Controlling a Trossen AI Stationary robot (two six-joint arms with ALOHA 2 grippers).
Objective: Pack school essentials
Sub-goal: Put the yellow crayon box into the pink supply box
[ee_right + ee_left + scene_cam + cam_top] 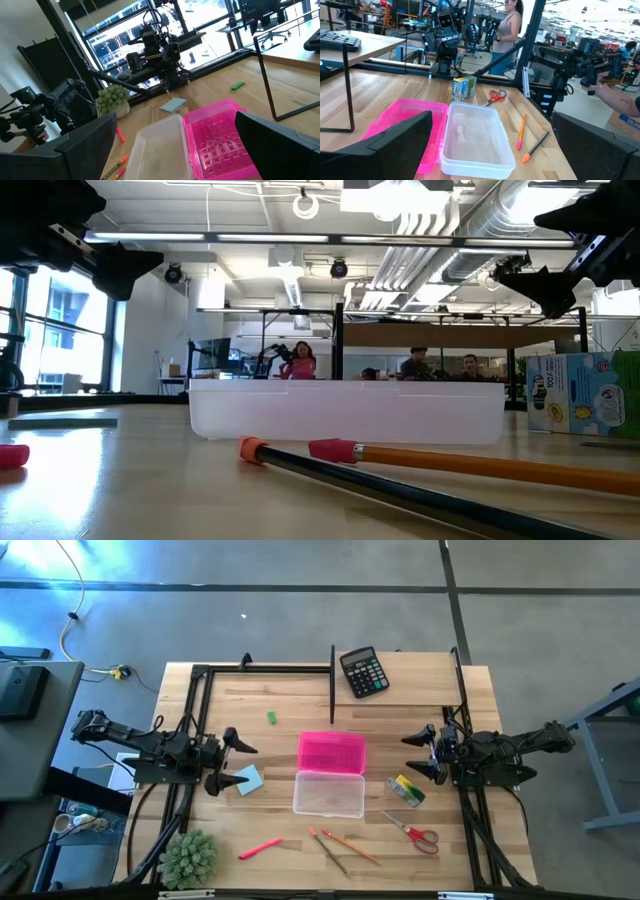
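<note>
Bright, even overhead light; soft short shadows on the pale wooden desk [290,690]. Blue cast on floor at high view's left. Low view backlit, near pencils blurred; wrist views' windows blown out.

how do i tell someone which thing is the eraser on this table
Start at the open plastic case in the middle of the wooden table, pink half and clear half. From the pink half, go toward the black calculator side and left: the eraser lies alone on bare wood. It is the only tiny bright green block, much smaller than the blue sticky-note pad.
</note>
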